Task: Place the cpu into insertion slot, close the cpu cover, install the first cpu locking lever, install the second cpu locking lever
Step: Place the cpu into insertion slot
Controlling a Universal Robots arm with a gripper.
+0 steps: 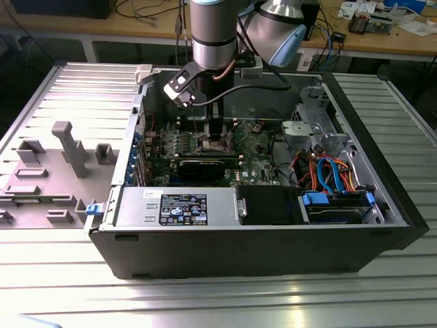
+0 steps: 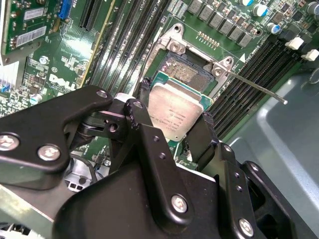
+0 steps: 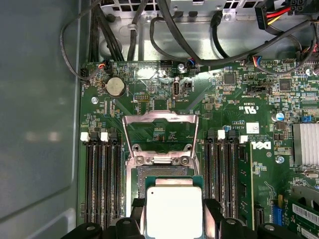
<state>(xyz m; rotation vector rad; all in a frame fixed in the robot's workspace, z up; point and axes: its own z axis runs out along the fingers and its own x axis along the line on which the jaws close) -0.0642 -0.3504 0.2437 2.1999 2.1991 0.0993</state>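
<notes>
My gripper (image 2: 174,107) is shut on the cpu (image 2: 175,113), a silver-topped square chip clamped by two edges between the black fingers (image 2: 142,117). The cpu (image 3: 174,211) hangs close over the near part of the insertion slot (image 3: 167,173), whose dark pin field (image 2: 182,69) shows beyond it; I cannot tell whether they touch. The cpu cover (image 3: 159,119) stands swung open past the slot, its window showing green board. A thin locking lever (image 2: 259,88) sticks out beside the socket. In the exterior view the gripper (image 1: 217,133) reaches down into the open computer case.
Black memory slots (image 3: 102,184) flank the socket on both sides. A long black card (image 1: 205,166) lies across the board. Cable bundles (image 3: 189,40) hang near the case wall. Drive bays and coloured cables (image 1: 328,171) sit at the exterior view's right, and a power supply (image 1: 181,208) lies in front.
</notes>
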